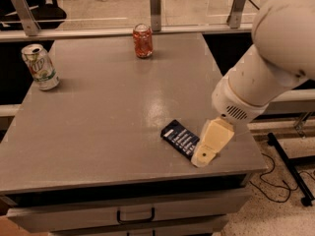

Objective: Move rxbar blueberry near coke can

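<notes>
Near right corner of the worktop [98, 122]: pincer [202, 157] sits low over the surface, pointing down and slightly left, cream-coloured housing hanging from the big white arm [268, 58] that comes in from the upper right. Open or closed: cannot tell from this angle.

rxbar blueberry [180, 137] lies flat on the worktop just left of the pincer, dark navy wrapper, white lettering up. It's skewed diagonally, one end toward far-left, the other toward near-right. The near-right end runs under or against the pincer tip; the two overlap in view, actual contact can't be confirmed. Bar isn't lifted.

coke can [142, 41] stands upright at the far edge of the worktop, roughly centre, well apart from bar and pincer, with bare grey surface between them.

White-and-green soda can [40, 67] stands at the far left, tilted slightly, well apart from the coke can and from the bar.

Below the near edge, a drawer front with a dark handle [135, 215]. Glass barrier with metal posts [155, 6] runs behind the far edge. Black cables [280, 181] on the floor at right.
</notes>
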Tool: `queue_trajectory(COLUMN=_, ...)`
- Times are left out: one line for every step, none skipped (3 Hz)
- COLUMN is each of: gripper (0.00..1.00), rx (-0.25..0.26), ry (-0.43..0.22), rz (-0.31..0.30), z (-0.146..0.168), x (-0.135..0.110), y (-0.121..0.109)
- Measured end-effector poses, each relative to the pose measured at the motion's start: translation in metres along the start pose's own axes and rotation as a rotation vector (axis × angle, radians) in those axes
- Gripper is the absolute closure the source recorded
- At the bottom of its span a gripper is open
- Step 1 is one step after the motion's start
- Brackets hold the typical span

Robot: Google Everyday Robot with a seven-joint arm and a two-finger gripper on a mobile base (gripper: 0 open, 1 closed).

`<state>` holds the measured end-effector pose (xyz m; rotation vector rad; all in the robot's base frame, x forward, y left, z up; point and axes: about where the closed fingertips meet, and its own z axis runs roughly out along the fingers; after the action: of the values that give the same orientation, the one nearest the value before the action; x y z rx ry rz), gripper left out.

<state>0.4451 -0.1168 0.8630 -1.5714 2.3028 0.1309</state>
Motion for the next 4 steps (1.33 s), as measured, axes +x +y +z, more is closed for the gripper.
queue_trajectory(gripper=0.03, rx=-0.014, ry=0.019, rz=0.042, z=0.022, x=0.0, y=0.01)
queue_trajectory(gripper=0.21, rx=-0.03, ry=0.017, rz=0.068, z=0.034, x=-0.005, y=0.017)
queue_trajectory(gripper=0.44, rx=-0.038, ry=0.007, rz=0.085, z=0.036, x=-0.013, y=0.016)
queue_trajectory(gripper=0.67, rx=-0.034, ry=-0.007, rz=0.084, z=0.032, x=-0.021, y=0.017)
